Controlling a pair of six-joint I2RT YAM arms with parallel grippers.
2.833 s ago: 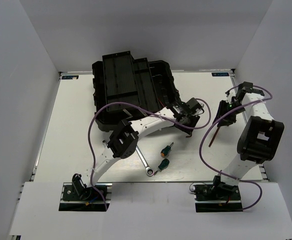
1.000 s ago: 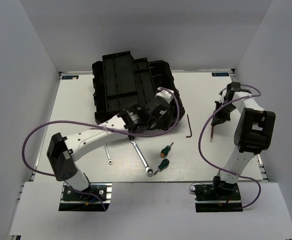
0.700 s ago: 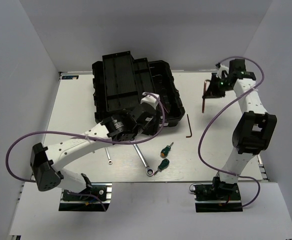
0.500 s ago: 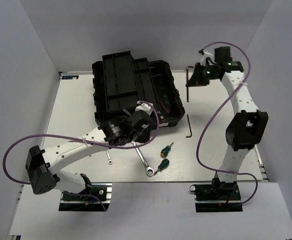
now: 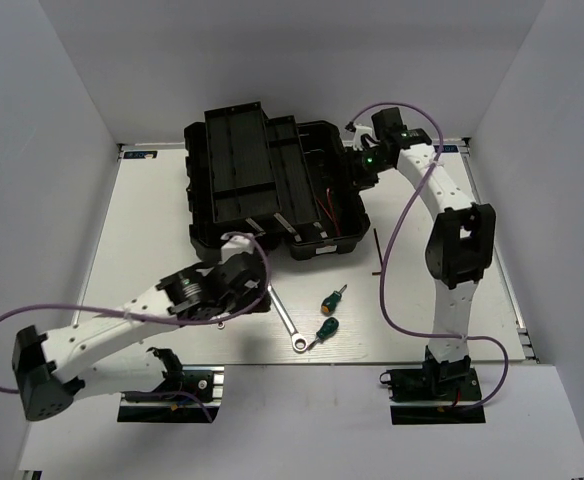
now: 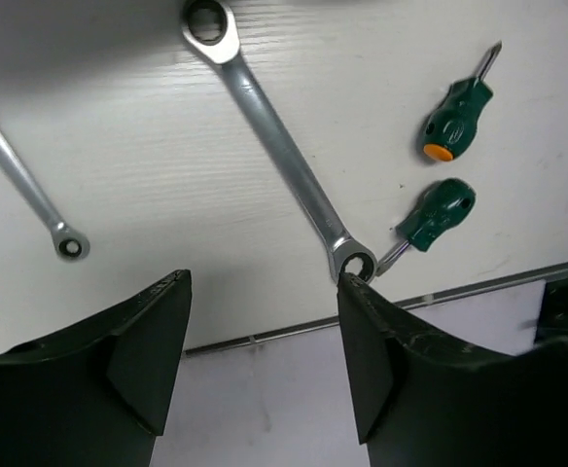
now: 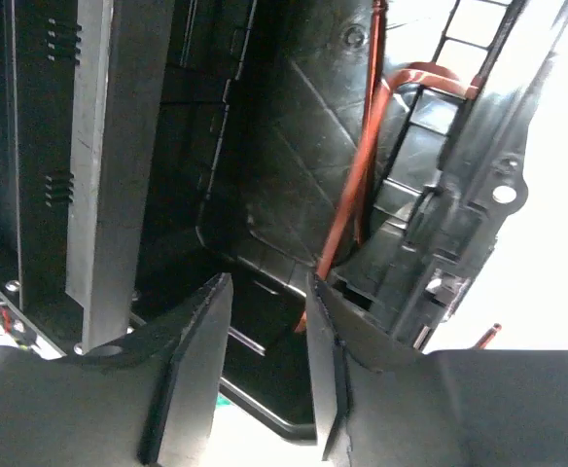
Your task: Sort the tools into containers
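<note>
Right wrist view: the hex key [image 7: 357,165] now rests inside the toolbox [image 7: 284,126], beside the right gripper [image 7: 265,287], whose jaws have just parted (one tool sorted, likely). Left gripper [image 6: 263,282], spread wide, hovers over the longer wrench [image 6: 279,161].

No text, number or brand mark is legible in any view. Two small stickers with blue print sit at the far edge of the table [image 5: 152,300]: the far left sticker [image 5: 139,154] and the far right sticker [image 5: 442,148]. Both are too small to read. The toolbox [image 5: 272,190] shows nothing readable.
</note>
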